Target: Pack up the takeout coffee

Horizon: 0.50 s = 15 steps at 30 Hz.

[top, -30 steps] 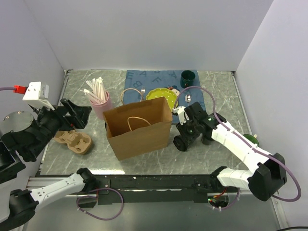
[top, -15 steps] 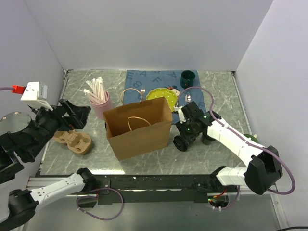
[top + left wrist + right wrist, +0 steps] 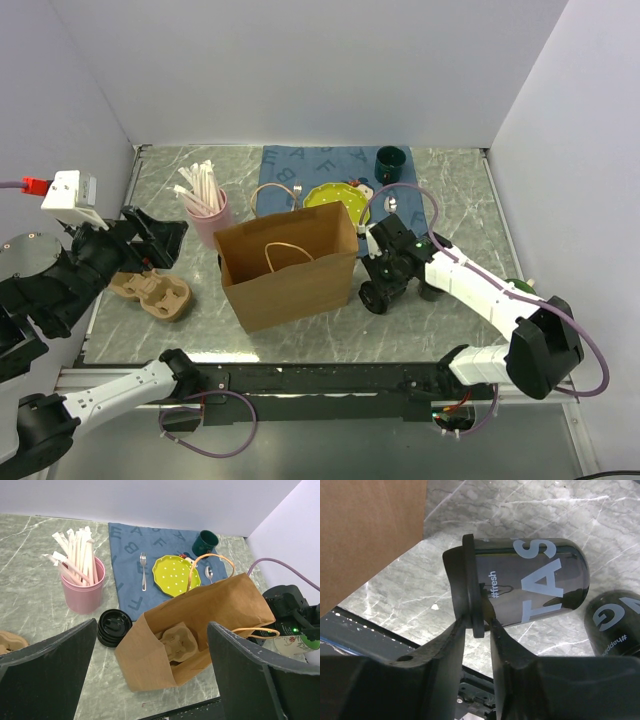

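Top external view: a brown paper bag point(image 3: 290, 268) is seen standing open in the middle of the marbled table point(image 3: 465, 185). The takeout coffee point(image 3: 374, 297) is found just beside the bag's right side, tipped over under the right gripper point(image 3: 384, 280). The left gripper point(image 3: 172, 240) is held over the table's left part, near a pink cup point(image 3: 212, 225) of white straws, and a pulp carrier point(image 3: 152, 294) lies on the table close by. Left wrist view: the left gripper's fingers point(image 3: 50, 665) are spread wide with nothing between them. The bag is looked into from above, and a second pulp carrier point(image 3: 175, 642) is seen inside it. A stack of black lids point(image 3: 114, 626) lies between the pink cup and the bag. On a blue lettered mat point(image 3: 127, 550) behind them are set a fork point(image 3: 143, 571), a yellow-green plate point(image 3: 175, 574) and a dark green mug point(image 3: 205, 541). Right wrist view: the right gripper's fingers point(image 3: 440, 665) are clamped on the rim of the black lid point(image 3: 467, 580), the cup being turned sideways with its lid toward the bag. Another black cup point(image 3: 615, 625) is seen just beside it. Whether the held cup touches the table cannot be told.
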Tool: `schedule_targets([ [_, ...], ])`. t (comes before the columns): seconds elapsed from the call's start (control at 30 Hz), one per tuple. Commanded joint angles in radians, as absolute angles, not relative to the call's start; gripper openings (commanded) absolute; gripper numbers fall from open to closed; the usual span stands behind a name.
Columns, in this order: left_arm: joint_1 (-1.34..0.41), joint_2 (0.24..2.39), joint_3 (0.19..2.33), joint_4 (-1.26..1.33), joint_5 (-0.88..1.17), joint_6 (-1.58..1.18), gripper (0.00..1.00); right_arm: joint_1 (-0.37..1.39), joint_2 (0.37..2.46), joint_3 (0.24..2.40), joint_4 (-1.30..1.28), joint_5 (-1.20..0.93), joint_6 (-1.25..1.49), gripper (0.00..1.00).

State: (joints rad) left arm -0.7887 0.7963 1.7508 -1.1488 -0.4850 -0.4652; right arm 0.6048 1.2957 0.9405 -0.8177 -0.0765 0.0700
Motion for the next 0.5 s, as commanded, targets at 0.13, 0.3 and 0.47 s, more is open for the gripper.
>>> schedule_targets([
  [0.13, -0.785, 0.792, 1.761, -1.131, -0.469, -0.471, 0.97, 0.611, 1.336, 0.953, -0.822, -0.034, 0.084, 0.15],
  [0.3, -0.785, 0.795, 1.776, -1.118, -0.469, -0.462, 0.97, 0.611, 1.298, 0.966, -0.844, -0.034, 0.084, 0.0],
  [0.47, -0.785, 0.79, 1.755, -1.039, -0.436, -0.399, 0.97, 0.609, 1.218, 1.04, -0.891, -0.051, 0.103, 0.0],
])
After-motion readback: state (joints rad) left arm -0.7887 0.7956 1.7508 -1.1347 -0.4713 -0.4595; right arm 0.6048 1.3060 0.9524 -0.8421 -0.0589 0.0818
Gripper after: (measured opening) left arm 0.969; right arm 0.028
